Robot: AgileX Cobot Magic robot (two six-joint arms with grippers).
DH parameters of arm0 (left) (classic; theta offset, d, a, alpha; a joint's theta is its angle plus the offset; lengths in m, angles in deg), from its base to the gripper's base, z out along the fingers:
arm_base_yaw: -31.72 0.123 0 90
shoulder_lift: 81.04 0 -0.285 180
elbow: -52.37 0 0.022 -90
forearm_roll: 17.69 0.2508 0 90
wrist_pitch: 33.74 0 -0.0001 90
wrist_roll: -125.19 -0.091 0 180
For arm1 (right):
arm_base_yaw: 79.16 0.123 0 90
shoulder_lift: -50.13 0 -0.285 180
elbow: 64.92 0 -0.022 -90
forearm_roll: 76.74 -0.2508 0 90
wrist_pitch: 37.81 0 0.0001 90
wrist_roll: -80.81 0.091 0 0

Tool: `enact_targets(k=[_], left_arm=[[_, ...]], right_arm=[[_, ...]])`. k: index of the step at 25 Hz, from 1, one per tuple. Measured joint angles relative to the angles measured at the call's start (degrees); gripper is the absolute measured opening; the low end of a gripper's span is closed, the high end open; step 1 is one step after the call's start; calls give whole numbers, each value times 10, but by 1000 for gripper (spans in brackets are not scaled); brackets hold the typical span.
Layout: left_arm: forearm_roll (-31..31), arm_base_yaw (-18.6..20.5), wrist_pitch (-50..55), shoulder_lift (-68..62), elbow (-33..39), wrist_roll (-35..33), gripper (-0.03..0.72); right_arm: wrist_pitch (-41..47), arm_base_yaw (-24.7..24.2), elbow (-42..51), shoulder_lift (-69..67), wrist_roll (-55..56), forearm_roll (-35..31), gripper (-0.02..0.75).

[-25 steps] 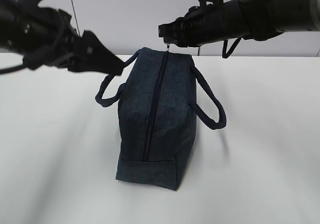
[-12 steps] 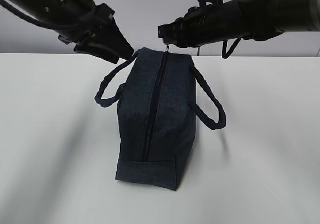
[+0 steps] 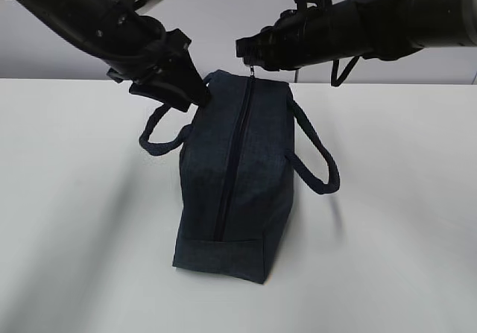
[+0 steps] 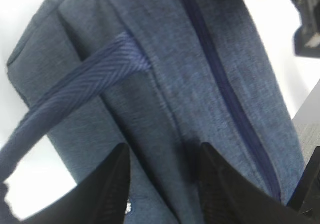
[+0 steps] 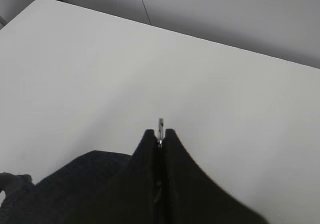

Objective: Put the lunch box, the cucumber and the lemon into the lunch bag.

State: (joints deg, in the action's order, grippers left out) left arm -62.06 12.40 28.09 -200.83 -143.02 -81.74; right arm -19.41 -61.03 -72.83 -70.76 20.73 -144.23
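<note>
While one lunch bag (image 3: 235, 173) stands zipped, right end effector (image 3: 250, 56) pinching its zipper pull (image 5: 160, 126), left end effector (image 4: 162, 156) half open.

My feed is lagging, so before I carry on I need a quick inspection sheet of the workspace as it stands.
Surface: white table, bare where seen.
Job's things: lunch bag upright, zipper closed along the top; lunch box, cucumber and lemon not seen.
Clutter: nothing seen.
Grippers: right tool shut on the zipper pull at the bag's far end; left tool open, fingers astride the bag's fabric beside a handle.
Cables: black cable looped under the right arm.
Surroundings: plain grey wall.
</note>
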Motion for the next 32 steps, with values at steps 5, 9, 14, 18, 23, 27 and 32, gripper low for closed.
enact_targets(k=[5, 9, 14, 18, 23, 27, 32], left_arm=[[0, -9, 2, -5, -13, 0, 304], [0, -9, 13, -5, -34, 0, 304], [-2, -13, 14, -12, -41, 9, 303], [-2, -14, 16, -21, -41, 15, 300], [0, -14, 16, -30, -41, 19, 250], [0, -14, 16, -31, -41, 5, 141], [1, -16, 16, -32, -41, -21, 3]], right_arm=[[0, 0, 0, 0, -2, 0, 0], [0, 0, 0, 0, -2, 0, 0], [0, 0, 0, 0, -2, 0, 0], [0, -1, 0, 0, -2, 0, 0], [0, -3, 0, 0, -2, 0, 0], [0, -3, 0, 0, -2, 0, 0], [1, -3, 0, 0, -2, -1, 0]])
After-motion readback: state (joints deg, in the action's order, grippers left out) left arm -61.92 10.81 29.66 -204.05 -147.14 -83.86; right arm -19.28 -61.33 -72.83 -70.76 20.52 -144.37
